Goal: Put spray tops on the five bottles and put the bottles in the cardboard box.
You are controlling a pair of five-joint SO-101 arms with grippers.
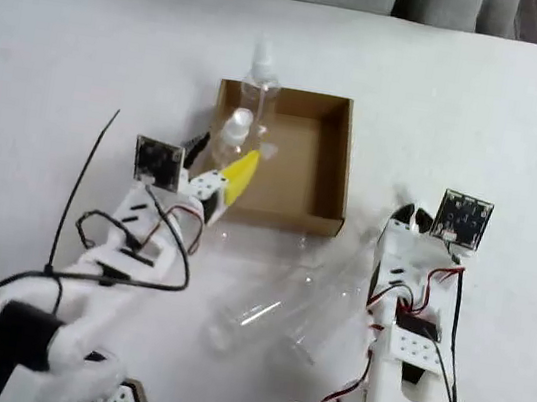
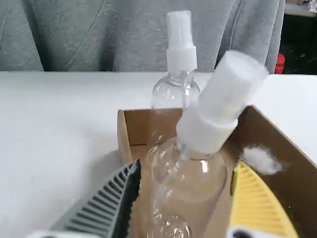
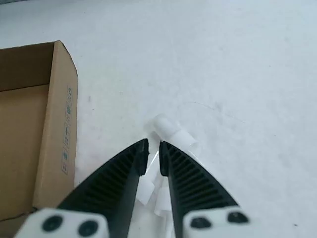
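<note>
The cardboard box [image 1: 325, 159] [image 2: 126, 129] sits mid-table. One clear bottle with a spray top [image 1: 260, 76] [image 2: 177, 74] stands upright at the box's far left corner. A second capped bottle [image 1: 233, 135] [image 2: 198, 163] leans over the box's near left part, with my left gripper [image 1: 225, 151] [image 2: 187, 168] open around its body, a dark finger [image 2: 111, 203] on one side and a yellow one [image 2: 257, 203] on the other. My right gripper [image 1: 403, 213] [image 3: 153, 145] is shut, low over the table right of the box. A loose white spray top [image 3: 171, 133] lies just under and beyond its tips.
Clear uncapped bottles [image 1: 257, 311] [image 1: 328, 311] lie on their sides on the white table between the two arms, in front of the box. A black cable tie [image 1: 84, 184] sticks up from the left arm. Grey chairs line the far table edge.
</note>
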